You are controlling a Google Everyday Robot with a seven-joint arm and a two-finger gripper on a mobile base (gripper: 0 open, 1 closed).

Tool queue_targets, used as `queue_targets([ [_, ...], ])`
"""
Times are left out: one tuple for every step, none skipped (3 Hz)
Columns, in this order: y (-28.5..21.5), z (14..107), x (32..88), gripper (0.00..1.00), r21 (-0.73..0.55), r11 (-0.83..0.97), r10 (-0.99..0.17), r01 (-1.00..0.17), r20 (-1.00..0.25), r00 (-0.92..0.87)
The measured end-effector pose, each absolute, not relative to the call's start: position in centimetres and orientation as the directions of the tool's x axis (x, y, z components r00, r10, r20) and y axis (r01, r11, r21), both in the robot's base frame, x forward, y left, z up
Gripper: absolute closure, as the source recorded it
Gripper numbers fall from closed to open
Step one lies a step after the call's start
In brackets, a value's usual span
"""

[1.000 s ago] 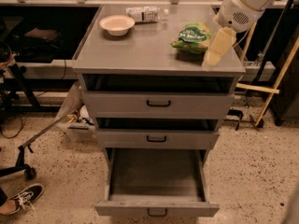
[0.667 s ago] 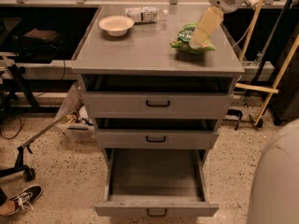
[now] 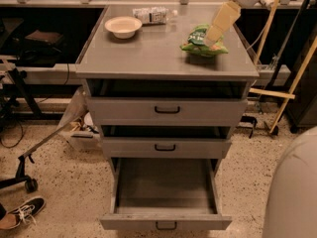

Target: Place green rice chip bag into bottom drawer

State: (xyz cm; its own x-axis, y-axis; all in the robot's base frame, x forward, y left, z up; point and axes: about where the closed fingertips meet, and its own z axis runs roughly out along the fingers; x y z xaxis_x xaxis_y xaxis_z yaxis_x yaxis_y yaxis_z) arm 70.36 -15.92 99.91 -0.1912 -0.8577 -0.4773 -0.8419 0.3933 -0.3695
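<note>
The green rice chip bag (image 3: 202,42) lies on the right side of the grey cabinet top (image 3: 148,53). My gripper (image 3: 214,31) reaches down from the upper right, and its cream tip is in line with the bag's upper right edge, but well above it. The bottom drawer (image 3: 166,221) is pulled fully out at the cabinet's foot, and its inside looks bare.
A cream bowl (image 3: 123,26) and a clear plastic water bottle (image 3: 154,15) sit at the back of the top. The two upper drawers (image 3: 167,110) are slightly open. Wooden broom handles (image 3: 292,78) lean at right, a box (image 3: 79,133) stands at left, and a shoe (image 3: 20,214) lies at lower left.
My gripper has moved left along the bag's right side and now points down at its upper right edge. The bag has stayed on the cabinet top.
</note>
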Motion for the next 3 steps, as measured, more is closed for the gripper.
queue_targets([
  [-16.8,100.2,74.1,0.00,-0.414,0.473,-0.831,-0.778,-0.503,-0.238],
  [-17.6,99.8,80.2,0.00,-0.469,0.573,-0.798,-0.672,-0.505,-0.328],
  [-18.2,98.1,83.8,0.00,-0.511,0.601,-0.795,-0.615,-0.467,-0.388],
])
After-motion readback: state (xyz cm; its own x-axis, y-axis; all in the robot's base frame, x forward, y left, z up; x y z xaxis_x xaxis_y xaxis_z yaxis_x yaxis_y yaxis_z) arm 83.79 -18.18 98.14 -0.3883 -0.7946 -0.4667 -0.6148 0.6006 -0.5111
